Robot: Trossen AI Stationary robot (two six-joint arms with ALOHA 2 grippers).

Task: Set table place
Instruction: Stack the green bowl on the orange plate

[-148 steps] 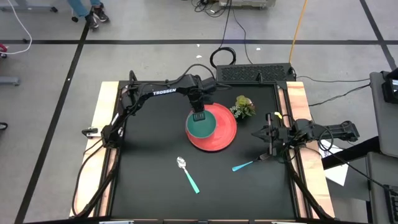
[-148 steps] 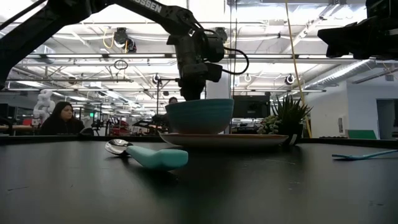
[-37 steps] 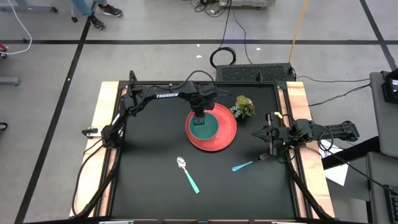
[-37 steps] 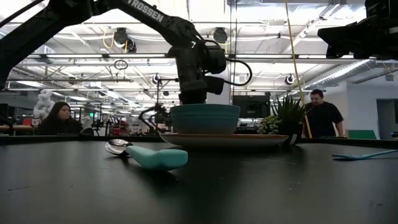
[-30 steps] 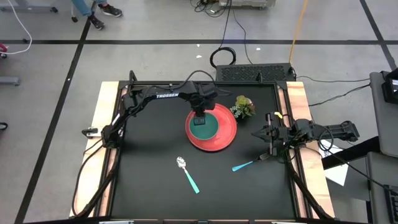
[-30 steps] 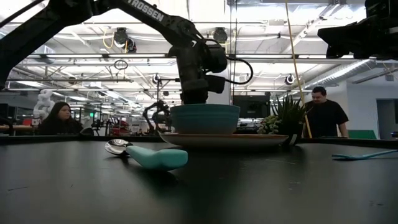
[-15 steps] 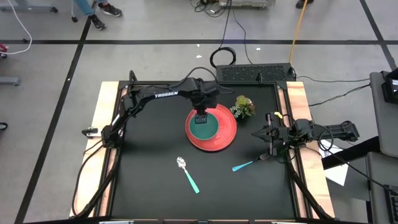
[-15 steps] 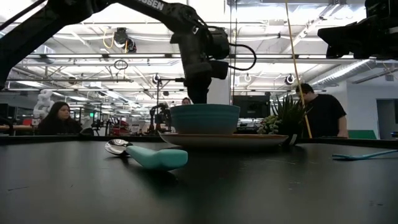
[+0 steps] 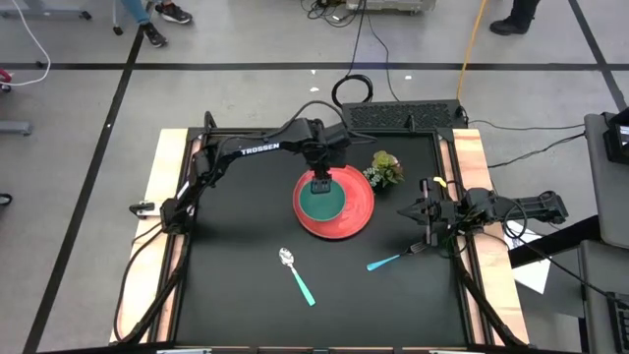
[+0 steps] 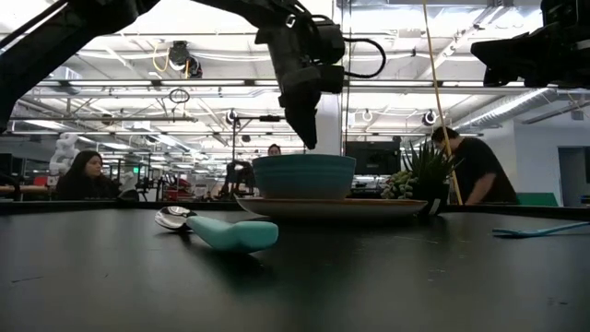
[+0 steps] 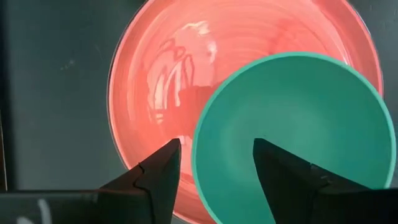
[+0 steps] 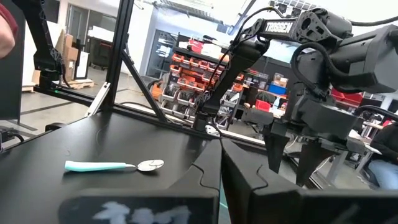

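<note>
Your left gripper point(image 10: 308, 138) hangs just above the teal bowl point(image 9: 321, 202), jaws parted and gripping nothing. In the left wrist view the bowl's near rim lies between and beneath the two fingers point(image 11: 163, 171); in the low view the tips stand clear of the rim. The bowl sits upright, mouth up, on the red plate point(image 9: 356, 218), off-centre toward one edge.

The plate lies flat near the middle of the table point(image 9: 236, 285), directly under the jaws. Being round, it has no long axis and no heading to correct.

Judgement: the bowl looks released, so the step in hand is the retreat. Lift straight up until the fingers clear the rim before you swing aside, or you may drag the bowl across the plate.

The spoon point(image 9: 296, 274) and fork point(image 9: 390, 260) lie well apart from the jaws, not yet beside the plate.

Your right gripper point(image 9: 426, 213) waits at the table's right edge, jaws shut and empty.
</note>
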